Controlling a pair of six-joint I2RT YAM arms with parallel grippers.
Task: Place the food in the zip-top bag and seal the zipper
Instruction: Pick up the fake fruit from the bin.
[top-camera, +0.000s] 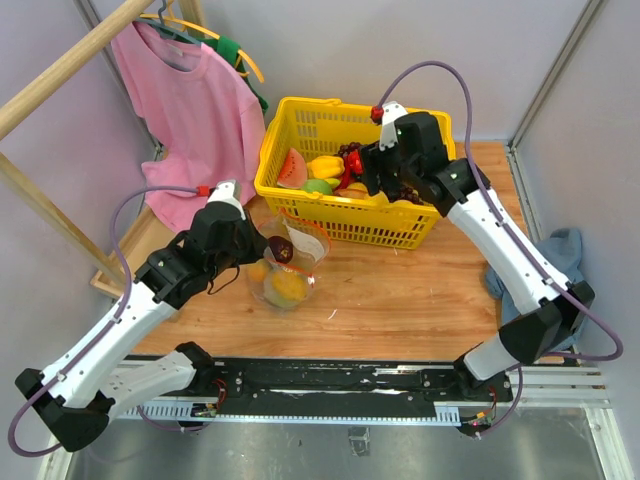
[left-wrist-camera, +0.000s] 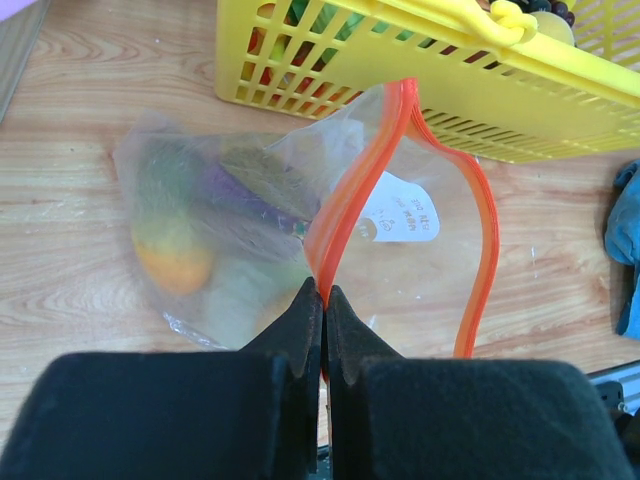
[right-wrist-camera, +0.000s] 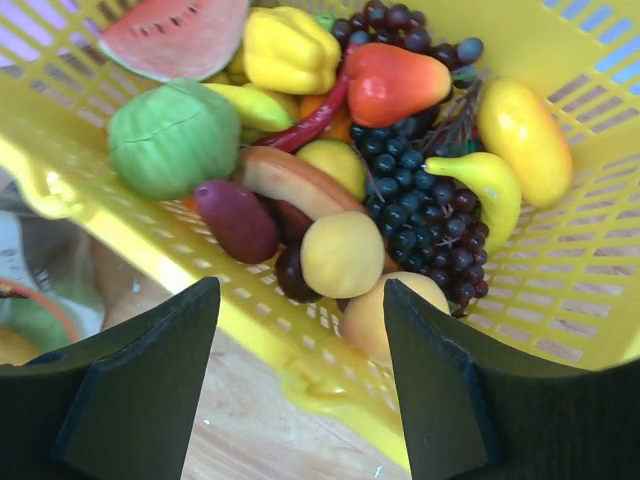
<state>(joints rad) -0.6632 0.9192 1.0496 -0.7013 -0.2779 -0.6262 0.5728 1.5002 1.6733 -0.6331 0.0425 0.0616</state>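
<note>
Left gripper (left-wrist-camera: 325, 290): fully closed, pinching the near side of the zipper (left-wrist-camera: 350, 200) and lifting that rim, so the mouth stands open as an orange-red loop. The zip-top bag (left-wrist-camera: 230, 230) lies on the tabletop (top-camera: 400, 290) just in front of the yellow basket (right-wrist-camera: 590, 250), with its white label (left-wrist-camera: 400, 213) showing through the mouth. There is food inside already: an orange-yellow piece (left-wrist-camera: 172, 258) and something purple and green. The plastic blurs these, so I cannot name them.

Right gripper (right-wrist-camera: 300, 290): spread wide, holding nothing, hanging over the near wall of the basket.

Step in hand, as I judge it: pick the next piece from the basket while the left arm props the mouth.

Notes for doing it well:
- Best target is probably the round pale-yellow fruit (right-wrist-camera: 342, 254). It sits on top of the pile and is roughly centred between the fingers.
- Come down clear of the basket rim, which lies close under the left finger.
- Close across the fruit's widest part, because glossy round toys squirt out of a shallow pinch.
- Avoid the grapes (right-wrist-camera: 420, 200) beside it; a snagged bunch could drag its neighbours.
- Hold the left pinch high and steady, and release the fruit through the loop, not onto the rim.
- Seal only once the basket pieces are in.
</note>
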